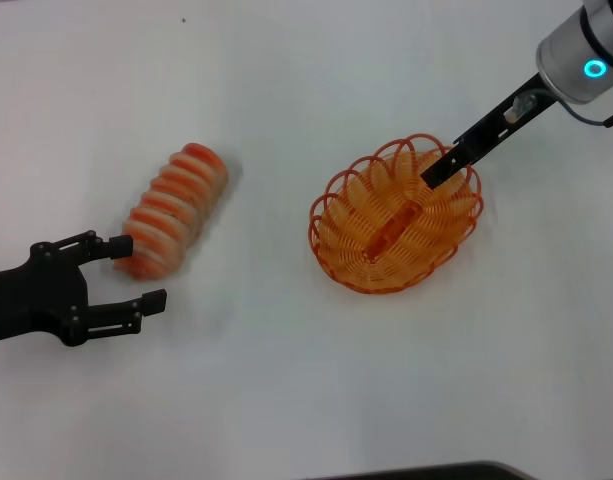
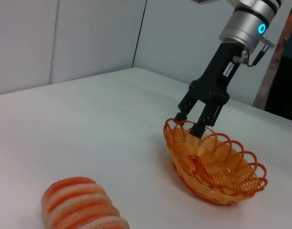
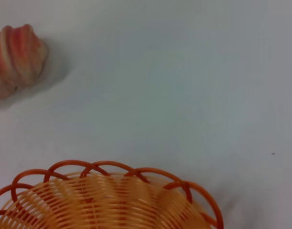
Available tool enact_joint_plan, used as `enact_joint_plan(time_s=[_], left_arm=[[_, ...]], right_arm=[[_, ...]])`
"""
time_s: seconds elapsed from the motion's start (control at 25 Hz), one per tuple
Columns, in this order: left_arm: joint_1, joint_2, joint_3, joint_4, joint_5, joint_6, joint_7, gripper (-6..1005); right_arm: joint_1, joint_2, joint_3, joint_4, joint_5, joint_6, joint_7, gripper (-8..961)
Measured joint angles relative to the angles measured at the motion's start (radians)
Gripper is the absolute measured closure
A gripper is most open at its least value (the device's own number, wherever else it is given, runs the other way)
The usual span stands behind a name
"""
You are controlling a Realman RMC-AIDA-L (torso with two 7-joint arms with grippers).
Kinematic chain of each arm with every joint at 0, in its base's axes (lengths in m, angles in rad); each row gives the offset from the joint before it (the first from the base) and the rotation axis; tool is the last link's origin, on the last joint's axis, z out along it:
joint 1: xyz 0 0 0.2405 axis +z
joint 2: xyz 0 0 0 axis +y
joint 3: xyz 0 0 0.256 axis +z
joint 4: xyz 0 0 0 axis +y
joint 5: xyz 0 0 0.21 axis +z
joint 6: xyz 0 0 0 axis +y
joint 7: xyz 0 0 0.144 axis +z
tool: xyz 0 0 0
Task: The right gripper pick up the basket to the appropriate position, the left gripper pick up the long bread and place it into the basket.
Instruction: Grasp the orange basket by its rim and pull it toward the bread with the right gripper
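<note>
The long bread, cream with orange-red stripes, lies on the white table at centre left. It also shows in the left wrist view and in the right wrist view. My left gripper is open just short of the bread's near end, its upper finger beside that end. The orange wire basket stands on the table to the right and is empty. My right gripper is open at the basket's far rim, one finger inside and one outside; it also shows in the head view.
The white table spreads around both objects. Grey wall panels stand beyond the table's far edge. A dark edge runs along the front of the table.
</note>
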Motion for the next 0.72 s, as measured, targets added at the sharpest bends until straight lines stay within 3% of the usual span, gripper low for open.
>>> enact_joint_plan(time_s=[0.72], left_arm=[[0.002,0.000,-0.001,0.002,-0.001,0.000,0.001,126]], right_arm=[[0.003,0.003,-0.070,0.031,0.000,0.046,0.026,169]])
